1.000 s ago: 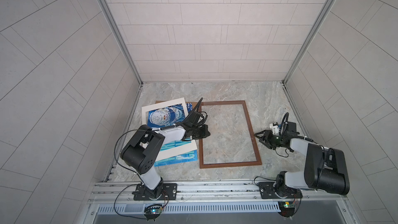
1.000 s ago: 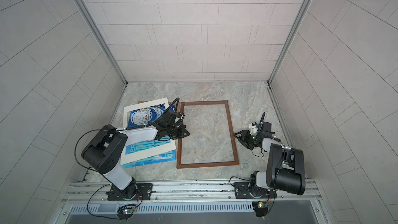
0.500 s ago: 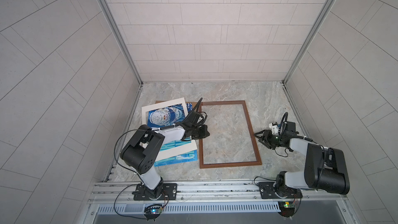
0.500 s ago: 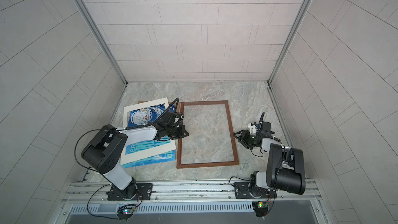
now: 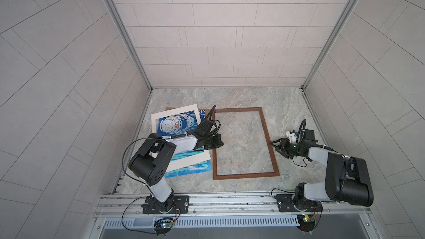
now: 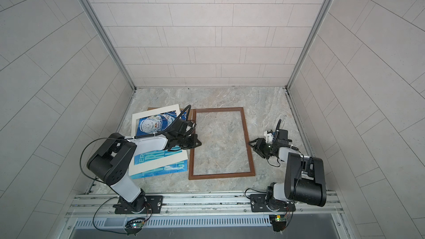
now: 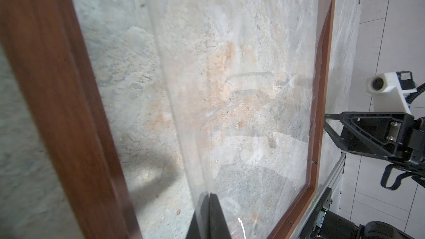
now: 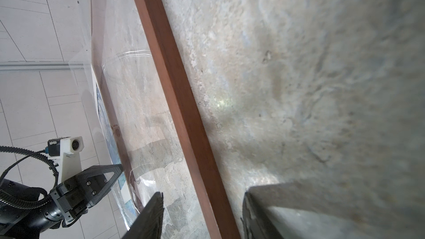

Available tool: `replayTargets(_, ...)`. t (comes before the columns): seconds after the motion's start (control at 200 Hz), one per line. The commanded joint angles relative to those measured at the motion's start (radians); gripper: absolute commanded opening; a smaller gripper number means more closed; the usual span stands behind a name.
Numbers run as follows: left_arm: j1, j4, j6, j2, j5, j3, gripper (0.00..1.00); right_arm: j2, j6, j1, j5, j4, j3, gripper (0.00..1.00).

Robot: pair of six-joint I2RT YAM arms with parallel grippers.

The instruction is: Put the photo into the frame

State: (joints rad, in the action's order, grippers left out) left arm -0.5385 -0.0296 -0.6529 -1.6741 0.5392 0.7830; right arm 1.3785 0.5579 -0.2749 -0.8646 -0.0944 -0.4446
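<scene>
Photo (image 5: 175,125): one, lying under one mat (image 5: 174,112) beside one frame (image 5: 246,176).

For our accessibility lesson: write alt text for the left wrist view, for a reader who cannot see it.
The left gripper, fingers shut, points across the clear pane of the frame, marble table showing through. Past the far rail sits the right gripper, fingers apart.
</scene>
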Motion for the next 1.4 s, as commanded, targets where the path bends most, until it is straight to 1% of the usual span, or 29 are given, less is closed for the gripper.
replayTargets(0.0,0.000,0.022,0.027,-0.010,0.054,0.004,0.00,0.027,0.005,0.012,0.072,-0.043,0.028,0.52)
replayTargets(0.205,0.006,0.027,0.018,-0.030,0.110,0.019,0.00,0.037,0.007,0.017,0.067,-0.039,0.024,0.51)
replayTargets(0.38,0.008,0.024,0.004,-0.011,0.118,0.006,0.00,0.044,0.010,0.020,0.067,-0.030,0.025,0.51)
replayTargets(0.51,0.014,-0.016,-0.027,0.002,0.148,-0.012,0.00,0.054,0.016,0.023,0.065,-0.016,0.026,0.51)
replayTargets(0.62,0.041,-0.074,-0.066,0.011,0.180,-0.024,0.00,0.059,0.020,0.023,0.058,-0.012,0.024,0.51)
replayTargets(0.64,0.049,-0.090,-0.101,0.011,0.190,-0.028,0.00,0.057,0.020,0.023,0.056,-0.012,0.024,0.51)
replayTargets(0.751,0.078,-0.153,-0.194,0.013,0.244,-0.025,0.00,0.048,0.023,0.023,0.050,-0.023,0.014,0.51)
replayTargets(0.911,0.093,-0.178,-0.358,0.009,0.269,0.018,0.00,0.021,0.017,0.023,0.046,-0.059,-0.008,0.53)
replayTargets(1.046,0.104,-0.321,-0.536,-0.001,0.303,0.032,0.00,0.007,0.003,0.023,0.029,-0.105,-0.036,0.55)
replayTargets(1.111,0.106,-0.361,-0.600,-0.003,0.312,0.046,0.00,-0.001,-0.011,0.023,0.022,-0.133,-0.052,0.57)
replayTargets(1.196,0.105,-0.417,-0.664,0.000,0.317,0.057,0.00,-0.004,-0.020,0.023,0.003,-0.159,-0.071,0.59)
replayTargets(1.321,0.105,-0.405,-0.701,0.017,0.324,0.055,0.00,-0.002,-0.030,0.020,-0.046,-0.190,-0.085,0.62)
replayTargets(1.366,0.106,-0.444,-0.738,0.018,0.326,0.038,0.00,-0.007,-0.037,0.019,-0.058,-0.205,-0.088,0.63)
replayTargets(1.396,0.106,-0.500,-0.786,0.016,0.327,0.020,0.00,-0.013,-0.039,0.016,-0.063,-0.213,-0.087,0.63)
